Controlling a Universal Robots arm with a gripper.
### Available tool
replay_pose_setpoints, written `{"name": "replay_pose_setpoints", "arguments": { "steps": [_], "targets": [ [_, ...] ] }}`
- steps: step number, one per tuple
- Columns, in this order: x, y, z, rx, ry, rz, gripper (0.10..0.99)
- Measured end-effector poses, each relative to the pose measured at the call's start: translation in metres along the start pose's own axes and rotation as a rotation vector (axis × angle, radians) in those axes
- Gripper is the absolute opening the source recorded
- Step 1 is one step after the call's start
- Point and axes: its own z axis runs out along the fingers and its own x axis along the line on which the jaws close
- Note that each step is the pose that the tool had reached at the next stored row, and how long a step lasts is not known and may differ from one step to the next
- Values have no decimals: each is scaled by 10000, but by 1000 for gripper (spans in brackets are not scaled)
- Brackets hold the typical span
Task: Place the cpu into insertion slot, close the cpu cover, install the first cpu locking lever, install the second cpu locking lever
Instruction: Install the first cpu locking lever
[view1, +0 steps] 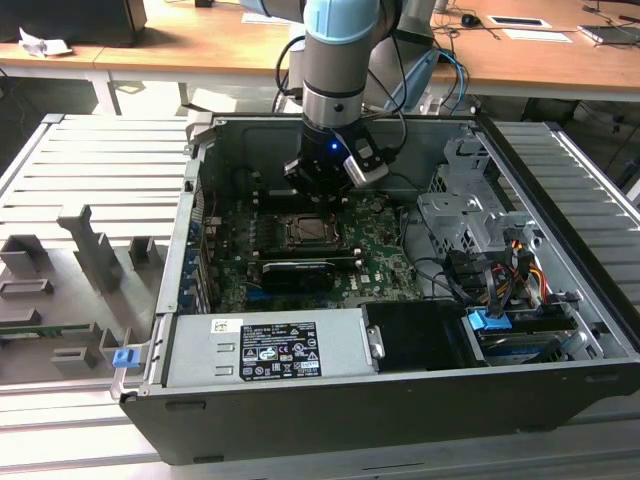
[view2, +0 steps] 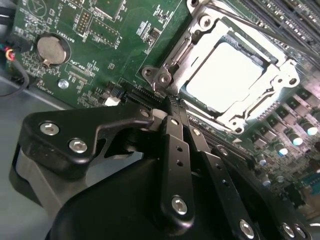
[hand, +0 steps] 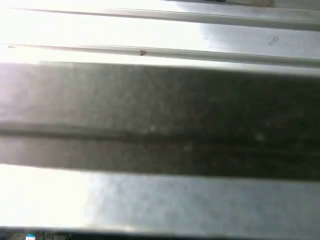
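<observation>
One computer case (view1: 330, 420): open-topped black tower lying on its side on a slatted metal table (view1: 90, 170), seen in the exterior view.
Robot arm (view1: 340, 50): comes down from above into the back half of the case, a blue light glowing at its wrist.
Power supply (view1: 265, 350): grey box along the case's near wall, toward the exterior view's left.
Motherboard (view2: 115, 60): green board on the case floor; in the second wrist view it lies beneath the gripper.
Drive cage (view1: 462, 215): bare metal bracket at the exterior view's right, with bundled cables just in front of it.
Expansion card (view1: 292, 272): long and black, lying between the socket and the power supply.
Gripper (view2: 171, 102): black fingers (view2: 176, 145) drawn together with nothing between them; the tip hangs low over the board, just beside one corner of the socket.
Insertion slot (view1: 310, 232): square socket near the middle of the board, just in front of the gripper in the exterior view.
Cpu cover (view2: 272, 95): silver frame lying down flat around the chip.
Cpu (view2: 225, 75): seated in the slot, its bright metal top showing through the cover's cut-out.
Locking levers: thin rods run along the socket's edges; whether they are latched I cannot tell.
Coin cell (view2: 52, 49): round silver battery on the board, well apart from the socket.
</observation>
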Motion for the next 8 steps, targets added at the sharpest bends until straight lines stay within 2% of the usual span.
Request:
{"name": "replay_pose_setpoints", "arguments": {
  "steps": [2,8],
  "targets": [
    [0,2,-28,3,1,0,106],
    [1,-26,-31,2,1,-1,106]
  ]
}}
